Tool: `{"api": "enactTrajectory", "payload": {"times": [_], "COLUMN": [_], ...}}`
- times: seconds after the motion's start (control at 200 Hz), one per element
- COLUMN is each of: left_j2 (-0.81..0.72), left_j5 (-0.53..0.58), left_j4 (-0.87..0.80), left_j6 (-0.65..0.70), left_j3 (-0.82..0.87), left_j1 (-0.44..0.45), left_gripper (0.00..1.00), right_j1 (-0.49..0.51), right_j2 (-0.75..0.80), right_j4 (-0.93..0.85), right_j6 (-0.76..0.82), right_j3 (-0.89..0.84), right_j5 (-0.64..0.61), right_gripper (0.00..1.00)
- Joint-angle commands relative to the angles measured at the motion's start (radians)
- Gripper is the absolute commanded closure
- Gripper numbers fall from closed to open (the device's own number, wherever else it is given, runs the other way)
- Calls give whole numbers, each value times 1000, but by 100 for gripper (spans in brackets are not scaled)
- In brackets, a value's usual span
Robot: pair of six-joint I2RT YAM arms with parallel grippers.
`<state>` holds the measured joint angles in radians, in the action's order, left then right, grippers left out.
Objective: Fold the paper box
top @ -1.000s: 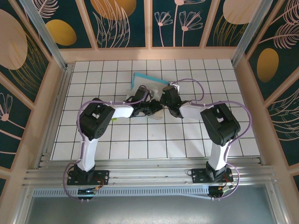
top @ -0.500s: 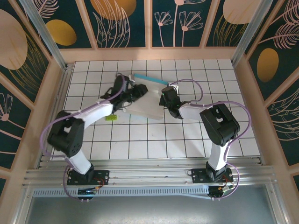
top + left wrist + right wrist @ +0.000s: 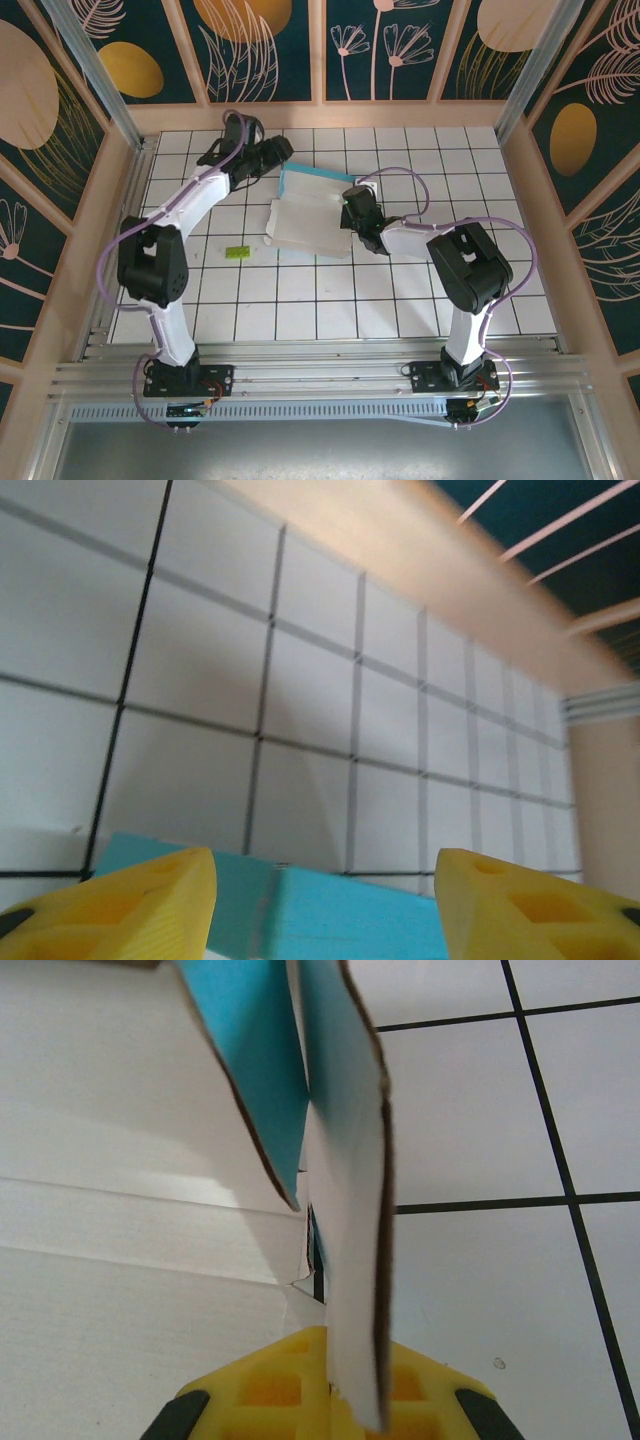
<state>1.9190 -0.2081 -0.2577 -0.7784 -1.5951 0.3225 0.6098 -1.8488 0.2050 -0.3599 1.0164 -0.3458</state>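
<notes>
Surface (image 3: 420,290): white tiles with dark grid lines, walled by pale wooden rails and teal patterned panels.
Paper box (image 3: 305,225): lies on the surface a little left of centre, between the two claws. Its wide white face is up and creased into long panels.
Teal flap (image 3: 318,181): runs along the far edge of the paper box with its coloured side showing. It is the part nearest the left claw.
Left arm: stretches from its base towards the far-left corner of the surface, with the wrist bent back towards the box.
Left claw (image 3: 278,150): released. In the left wrist view its yellow fingers (image 3: 130,900) stand wide apart with nothing pinched between them. The teal flap shows low between them, with bare tiles and the wooden rail (image 3: 400,540) beyond. In the top view it sits just past the box's far-left corner; whether it touches the card cannot be told.
Right claw (image 3: 350,207): clenched on the right edge of the paper box. In the right wrist view a thin flap, teal on one side and white on the other with a brown raw edge, rises out of the closed yellow fingers (image 3: 270,1390).
Lime-green block (image 3: 238,253): rests on the surface to the near left of the box, clear of it and of both claws.
</notes>
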Motion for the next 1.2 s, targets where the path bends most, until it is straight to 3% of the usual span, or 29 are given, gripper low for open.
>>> {"api": "enactTrajectory", "payload": {"times": [0.0, 0.18, 0.375, 0.51, 0.671, 0.991, 1.191], "left_j2": [30, 49, 67, 56, 37, 24, 26], "left_j5": [-11, -18, -103, -168, -227, -226, -226], "left_j4": [-127, -102, -33, 40, 120, 115, 117], "left_j6": [65, 71, 37, -15, -66, -62, -62], "left_j3": [-40, -13, 32, 100, 175, 182, 179], "left_j1": [-3, -8, -9, -8, -9, -9, -8], "left_gripper": [40, 42, 58, 62, 64, 64, 64], "right_j1": [11, 11, 18, 22, 29, 27, 19], "right_j2": [-22, -26, -29, -36, -57, -128, -82], "right_j4": [-87, -94, -110, -132, -120, -118, -90], "right_j6": [33, 44, 60, 59, -11, -29, -37], "right_j3": [8, 20, 32, 60, 99, 176, 129], "right_j5": [-25, -28, -25, 3, 63, 36, 87], "right_gripper": [100, 100, 100, 98, 90, 85, 73]}}
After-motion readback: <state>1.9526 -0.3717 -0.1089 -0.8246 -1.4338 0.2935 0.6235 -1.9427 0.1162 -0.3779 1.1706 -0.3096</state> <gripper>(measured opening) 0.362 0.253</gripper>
